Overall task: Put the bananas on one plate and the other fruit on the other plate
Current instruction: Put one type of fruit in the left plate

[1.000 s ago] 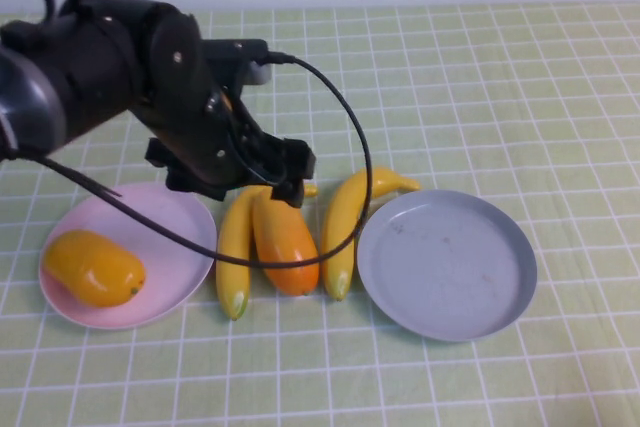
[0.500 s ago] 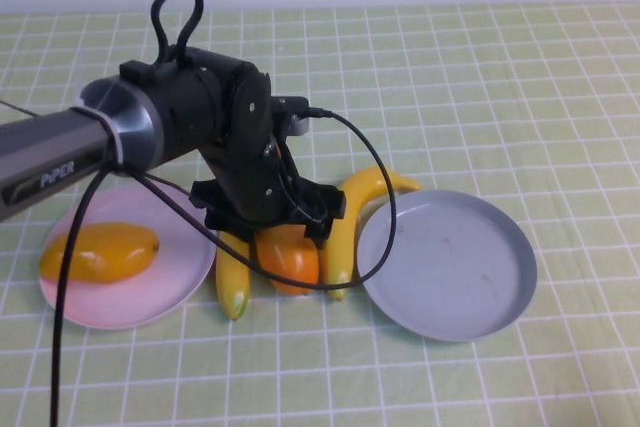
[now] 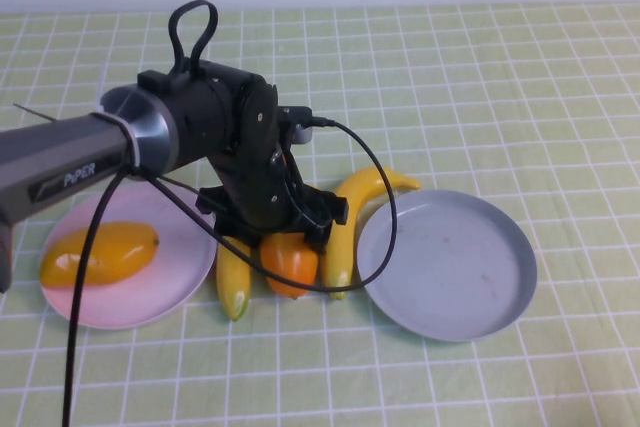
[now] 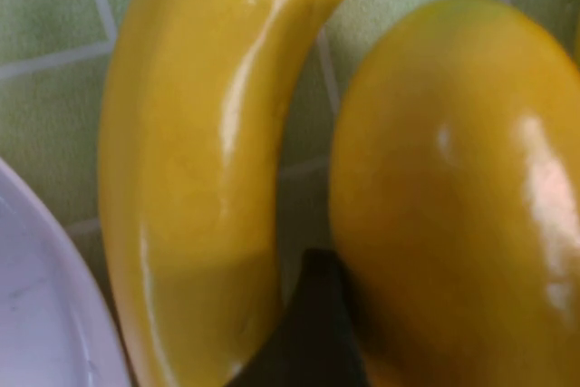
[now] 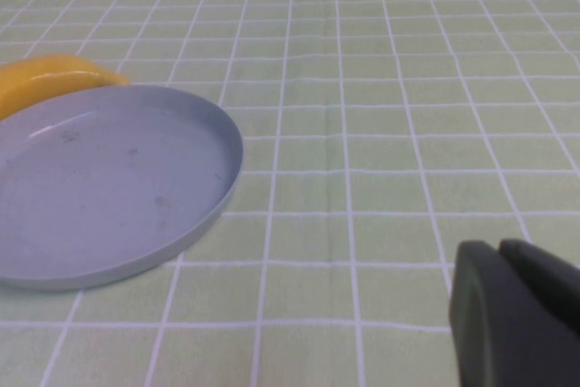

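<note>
Orange-red fruit (image 3: 291, 262) between bananas (image 3: 343, 222), left tool (image 3: 283, 237) over it

A round grey-blue plate (image 5: 100, 183) is seen lying flat on the green checked tablecloth (image 5: 381, 88), with nothing on it. Beyond its rim, at about ten o'clock from its centre, one end of a yellow banana (image 5: 50, 79) is visible. The dark right gripper (image 5: 512, 314) is seen nearby, above bare cloth.

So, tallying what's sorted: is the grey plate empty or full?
Empty: the grey plate holds nothing. Both bananas lie on the cloth beside it, left end effector down at the orange fruit between them.
</note>
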{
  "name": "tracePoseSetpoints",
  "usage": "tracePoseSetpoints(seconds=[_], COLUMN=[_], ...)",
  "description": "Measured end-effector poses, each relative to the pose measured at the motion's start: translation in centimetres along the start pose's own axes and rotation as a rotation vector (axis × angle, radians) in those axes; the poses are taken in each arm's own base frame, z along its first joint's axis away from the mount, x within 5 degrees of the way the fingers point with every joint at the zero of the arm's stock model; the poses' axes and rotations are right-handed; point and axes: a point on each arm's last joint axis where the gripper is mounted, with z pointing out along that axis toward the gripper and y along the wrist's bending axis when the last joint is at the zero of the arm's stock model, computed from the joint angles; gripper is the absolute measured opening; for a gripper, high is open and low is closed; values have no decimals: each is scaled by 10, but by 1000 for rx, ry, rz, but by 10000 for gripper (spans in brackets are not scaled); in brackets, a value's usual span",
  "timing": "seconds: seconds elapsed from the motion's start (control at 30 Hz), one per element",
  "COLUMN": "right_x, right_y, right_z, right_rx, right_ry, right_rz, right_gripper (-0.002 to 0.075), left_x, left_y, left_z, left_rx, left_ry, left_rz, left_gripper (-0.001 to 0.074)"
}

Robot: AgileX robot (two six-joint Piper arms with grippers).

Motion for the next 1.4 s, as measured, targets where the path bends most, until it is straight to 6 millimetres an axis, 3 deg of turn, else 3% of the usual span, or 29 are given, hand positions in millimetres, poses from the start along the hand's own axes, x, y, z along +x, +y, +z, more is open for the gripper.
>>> tracePoseSetpoints(seconds=[0.07, 0.3, 0.6, 0.87, 1.17, 1.27, 1.4], right_x=[0, 0, 0, 0, 0, 0, 0], right_y=[0, 0, 0, 0, 0, 0, 0], right_z=[0, 0, 0, 0, 0, 0, 0], right_rx=[0, 0, 0, 0, 0, 0, 0], right_ry=[0, 0, 0, 0, 0, 0, 0], right_rz=[0, 0, 0, 0, 0, 0, 0], right_gripper=[-17, -17, -17, -17, -17, -17, -17], left_x=[0, -5, -39, -53, -28, -14, 8], left_y=[0, -3, -17, 26, 92, 96, 85], left_z=[0, -6, -81, -115, -126, -129, -140], left_rx=[0, 8, -50, -224, -246, -192, -122], left_ry=[0, 12, -25, -98, -9, 8, 4], left_rz=[12, 149, 382, 441, 396, 411, 475], left_gripper=[507, 503, 503, 503, 503, 503, 503])
